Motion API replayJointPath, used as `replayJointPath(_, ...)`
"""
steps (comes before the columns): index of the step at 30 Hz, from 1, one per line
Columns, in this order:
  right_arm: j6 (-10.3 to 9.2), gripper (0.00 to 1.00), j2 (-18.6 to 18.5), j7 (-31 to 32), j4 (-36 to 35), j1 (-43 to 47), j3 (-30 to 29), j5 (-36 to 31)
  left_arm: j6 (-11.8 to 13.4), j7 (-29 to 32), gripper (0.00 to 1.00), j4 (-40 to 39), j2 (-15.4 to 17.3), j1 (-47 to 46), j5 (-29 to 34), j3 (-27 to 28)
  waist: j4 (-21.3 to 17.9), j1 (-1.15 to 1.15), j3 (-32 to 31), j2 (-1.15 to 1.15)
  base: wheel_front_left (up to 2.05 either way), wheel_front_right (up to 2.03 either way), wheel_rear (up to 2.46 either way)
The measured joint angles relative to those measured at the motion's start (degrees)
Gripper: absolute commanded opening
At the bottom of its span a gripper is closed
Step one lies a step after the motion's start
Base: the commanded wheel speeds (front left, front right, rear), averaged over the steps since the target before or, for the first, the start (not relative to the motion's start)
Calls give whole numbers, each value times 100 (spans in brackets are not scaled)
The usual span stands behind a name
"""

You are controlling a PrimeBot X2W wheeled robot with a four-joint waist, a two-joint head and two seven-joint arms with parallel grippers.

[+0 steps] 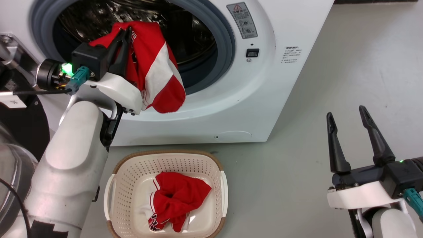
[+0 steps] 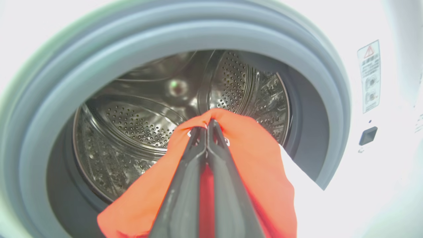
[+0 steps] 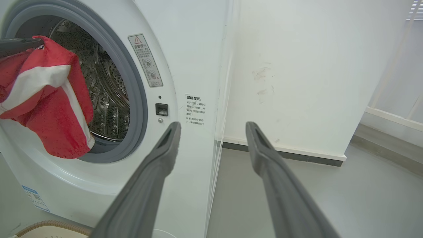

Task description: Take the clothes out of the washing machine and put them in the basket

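**Washing machine** [image 1: 251,99]: white front-loader, directly ahead of the left gripper [image 1: 126,33] and to the left of the right gripper [image 1: 346,112].

**Floor** [image 1: 330,66]: plain grey, under both grippers.

**Wall** [image 3: 297,66]: white, ahead of the right gripper's fingertips, just right of the machine's side.

**Door** [image 1: 16,132]: black-rimmed with clear glass, swung open, on the outer left side of the left arm.

**Drum** [image 2: 138,122]: shiny perforated steel, beyond the left gripper's tips, ringed by a grey gasket [image 1: 228,43].

**Basket** [image 1: 165,153]: cream, perforated walls, brown woven-look rim. It stands on the floor below the left gripper, near the machine's foot, and well to the left of the right gripper.

**Held jersey** [image 1: 158,72]: red with a white panel. The left gripper's fingers are pressed together on a fold of it at their tips. It hangs at the porthole mouth and drapes down over the lower gasket, beside the left wrist.

**Second jersey** [image 1: 178,195]: red with white trim, crumpled on the basket bottom, below the left gripper.

**Right gripper**: fingers spread wide with nothing between them, above the floor, well apart from the machine and basket.

**Warning sticker** [image 1: 243,19]: on the machine front, right of the left gripper, past the gasket.

**Latch socket** [image 1: 252,53]: small and dark, just under the sticker.
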Motion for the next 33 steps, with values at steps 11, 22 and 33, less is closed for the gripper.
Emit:
replayJointPath(11, 0, 100, 0, 0, 57, 255, 25, 29, 287, 515, 0, -1733, 269, 803, -55, -24, 126, 0, -522, 0, 0, 0, 0)
replayJointPath(22, 0, 100, -1, 1, 63, 417, -13, 42, 592, 967, 0, -3375, 553, 1656, -55, -48, 222, 0, -672, 0, 0, 0, 0)
replayJointPath(33, 1, 100, 0, 0, 8, 349, -21, 40, 764, 1146, 0, -3793, 639, 2720, -214, -182, 288, 1, -426, 0, 0, 0, 0)
